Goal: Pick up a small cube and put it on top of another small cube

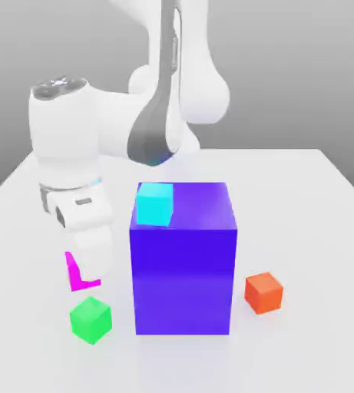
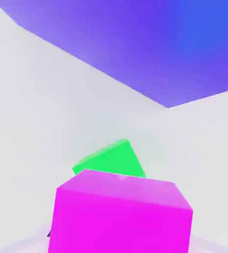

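On the exterior view's left, you have the white two-finger gripper hanging low over the white tabletop, clenched on the small bright magenta cube; that cube is held off the table, half hidden behind the hand's white body. Just below it and slightly toward the right sits the small green cube, resting on the table. From the hand view, you see the magenta cube close up with the green cube right behind it.

Moving right, a tall blue-violet block stands upright in the middle, close beside the gripper and the green cube, walling off that side. A small cyan cube rests on its top face, near the front left corner. Farther right, well apart from the gripper, a small orange cube sits on the table beside the block.
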Motion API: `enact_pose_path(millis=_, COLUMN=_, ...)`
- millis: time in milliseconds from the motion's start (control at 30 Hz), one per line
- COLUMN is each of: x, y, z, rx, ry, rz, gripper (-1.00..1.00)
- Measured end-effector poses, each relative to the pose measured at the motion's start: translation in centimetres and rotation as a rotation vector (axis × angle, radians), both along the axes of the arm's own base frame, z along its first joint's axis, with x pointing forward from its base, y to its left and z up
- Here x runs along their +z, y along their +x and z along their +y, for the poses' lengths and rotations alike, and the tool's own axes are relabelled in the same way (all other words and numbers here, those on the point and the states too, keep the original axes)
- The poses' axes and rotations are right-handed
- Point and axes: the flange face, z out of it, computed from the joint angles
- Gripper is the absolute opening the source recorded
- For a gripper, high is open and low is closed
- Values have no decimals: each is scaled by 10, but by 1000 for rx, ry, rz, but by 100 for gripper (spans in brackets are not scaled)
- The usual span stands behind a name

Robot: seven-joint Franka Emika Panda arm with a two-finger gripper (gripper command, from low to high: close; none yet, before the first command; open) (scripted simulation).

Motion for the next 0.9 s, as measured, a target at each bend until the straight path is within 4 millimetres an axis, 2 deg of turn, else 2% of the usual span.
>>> enact_pose_path(millis=400, x=-14, y=5, z=-3, rx=0, ry=1, rz=-33, gripper=-100)
enact_pose_path(millis=833, x=-63, y=0, z=0, rx=6, ry=6, rz=1, gripper=-100)
enact_pose_path(millis=867, x=-67, y=-1, z=1, rx=7, ry=5, rz=5, gripper=100)
enact_pose_path(millis=900, x=-67, y=-1, z=1, rx=7, ry=5, rz=5, gripper=100)
